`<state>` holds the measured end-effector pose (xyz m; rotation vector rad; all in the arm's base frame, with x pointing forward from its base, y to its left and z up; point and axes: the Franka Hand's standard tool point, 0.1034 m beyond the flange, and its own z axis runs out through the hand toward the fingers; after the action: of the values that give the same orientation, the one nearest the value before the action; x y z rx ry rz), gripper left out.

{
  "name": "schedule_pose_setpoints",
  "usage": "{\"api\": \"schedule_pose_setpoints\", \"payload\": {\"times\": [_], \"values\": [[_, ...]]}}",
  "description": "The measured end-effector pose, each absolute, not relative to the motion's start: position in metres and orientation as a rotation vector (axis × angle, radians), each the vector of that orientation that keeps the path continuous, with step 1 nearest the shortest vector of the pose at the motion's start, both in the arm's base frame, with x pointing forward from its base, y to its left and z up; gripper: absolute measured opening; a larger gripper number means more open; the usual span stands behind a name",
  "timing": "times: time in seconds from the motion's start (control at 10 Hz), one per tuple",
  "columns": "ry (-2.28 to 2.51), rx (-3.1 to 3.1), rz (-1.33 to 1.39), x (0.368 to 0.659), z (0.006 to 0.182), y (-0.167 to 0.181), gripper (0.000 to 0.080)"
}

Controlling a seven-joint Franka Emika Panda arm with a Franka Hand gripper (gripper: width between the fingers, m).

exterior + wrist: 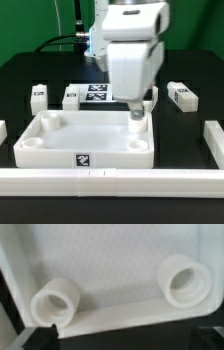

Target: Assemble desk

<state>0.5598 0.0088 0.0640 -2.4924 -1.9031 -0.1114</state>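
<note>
Closest to the wrist camera, dark parts of the claw's fingers (40,335) show only at the picture border, as the claw (138,113) is wide open. No part is seen in its hold. It hangs low over the white tabletop (60,140), which lies like a tray directly under it on the black table (30,70). The tips are just above the far socket (138,125) on the exterior view's right. The wrist view shows two round sockets (58,303) (188,280) close inside the raised rim (130,317), where two rim edges meet at a corner.

On the exterior view's left of the claw and a little beyond it lies the marker board (97,93). Farther that way are two legs (70,97) (38,96), close behind the tabletop's far edge. A third leg (181,95) lies on the claw's other side. Between the rim and the side rail (212,140), a strip of table shows. A front rail (110,180) runs along the near edge.
</note>
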Motion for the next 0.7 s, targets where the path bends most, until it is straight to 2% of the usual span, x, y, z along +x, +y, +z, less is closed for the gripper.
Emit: {"api": "schedule_pose_setpoints", "payload": {"times": [0.2,0.6,0.7], "values": [[-1.971,-2.466,-0.148,0.548,0.056,-0.013,0.0649],[-1.972,-2.463,-0.141,0.546,0.054,-0.014,0.0649],[-2.027,-2.423,-0.136,0.537,0.047,-0.018,0.0649]]}}
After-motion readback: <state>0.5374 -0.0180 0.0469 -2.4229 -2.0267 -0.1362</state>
